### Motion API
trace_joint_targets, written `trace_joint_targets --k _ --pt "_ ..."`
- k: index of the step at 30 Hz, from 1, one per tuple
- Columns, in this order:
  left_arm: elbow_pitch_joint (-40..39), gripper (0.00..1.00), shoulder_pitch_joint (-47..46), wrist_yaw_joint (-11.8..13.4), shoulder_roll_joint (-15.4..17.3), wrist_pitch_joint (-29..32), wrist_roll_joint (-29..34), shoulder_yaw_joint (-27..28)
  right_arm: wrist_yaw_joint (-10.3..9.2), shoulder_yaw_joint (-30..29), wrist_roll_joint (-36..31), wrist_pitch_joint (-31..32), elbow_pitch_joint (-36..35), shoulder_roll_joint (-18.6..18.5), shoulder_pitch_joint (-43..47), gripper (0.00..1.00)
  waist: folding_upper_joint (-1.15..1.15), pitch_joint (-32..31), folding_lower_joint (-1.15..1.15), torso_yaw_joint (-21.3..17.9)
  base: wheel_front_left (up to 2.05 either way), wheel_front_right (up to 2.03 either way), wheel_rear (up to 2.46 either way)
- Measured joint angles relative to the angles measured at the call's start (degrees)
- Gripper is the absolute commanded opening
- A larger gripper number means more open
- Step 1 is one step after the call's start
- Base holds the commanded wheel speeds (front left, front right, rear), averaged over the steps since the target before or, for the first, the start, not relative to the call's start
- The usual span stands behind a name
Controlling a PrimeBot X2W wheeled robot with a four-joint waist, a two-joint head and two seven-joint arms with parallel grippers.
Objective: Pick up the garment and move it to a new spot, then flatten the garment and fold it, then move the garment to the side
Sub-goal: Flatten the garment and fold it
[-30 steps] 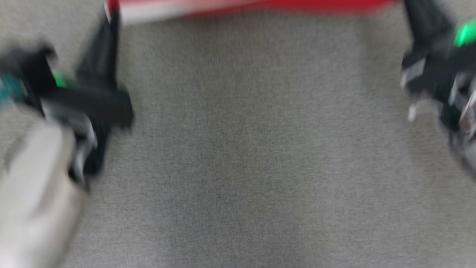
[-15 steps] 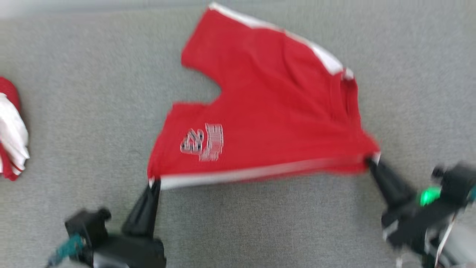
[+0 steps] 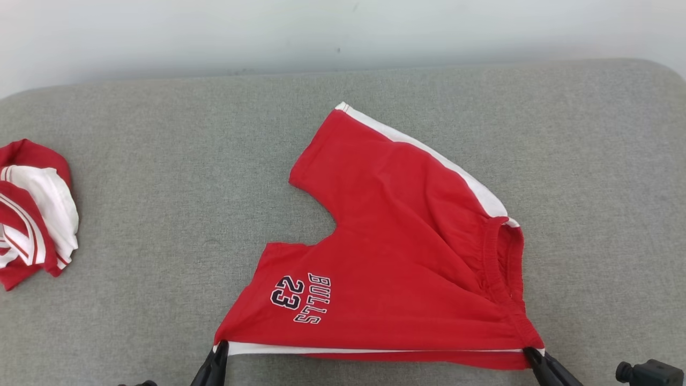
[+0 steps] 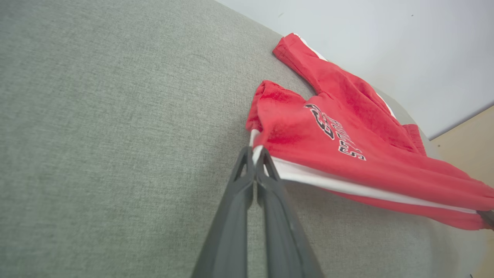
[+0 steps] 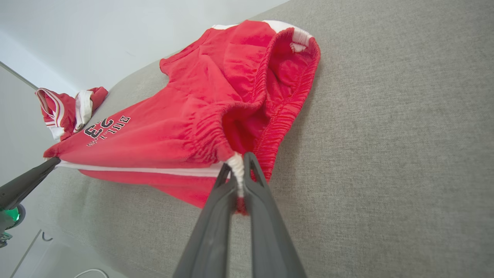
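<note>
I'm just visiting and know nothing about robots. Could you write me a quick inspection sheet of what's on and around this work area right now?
Surface: grey fabric pad, flat and soft-looking.
Job's things: red shorts with white side stripes and "BULLS 23" print, spread on the pad, near edge stretched between the grippers.
Clutter: crumpled red and white garment at the robot's left, apart from the shorts.
Grippers: left gripper shut on the leg-hem corner; right gripper shut on the waistband corner.
Cables: nothing sure; a thin pale loop off the pad, maybe a cord.
Surroundings: pale wall behind the pad.
</note>
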Motion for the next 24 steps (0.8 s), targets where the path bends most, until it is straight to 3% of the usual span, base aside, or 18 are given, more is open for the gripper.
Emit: trace_joint_targets --k 8,19,24 --pt "0.54 0.0 -5.71 -1.89 1.99 1.72 3.07 -0.65 0.0 -3.21 -0.69 1.52 -3.39 5.46 -0.63 0.0 0.01 -0.09 0.01 -1.24 0.0 0.0 0.0" --pt "3.14 0.0 -30.78 -5.81 7.45 13.51 6.94 -2.07 -0.01 -3.09 0.46 1.42 -1.58 11.5 -14.32 0.0 0.02 4.01 0.02 -5.51 0.0 0.0 0.0" --pt "6.92 0.0 -40.58 -6.9 8.17 17.42 7.16 -2.59 -0.01 -3.9 0.46 0.48 1.43 13.7 -19.76 0.0 0.02 6.79 0.03 -7.51 0.0 0.0 0.0"
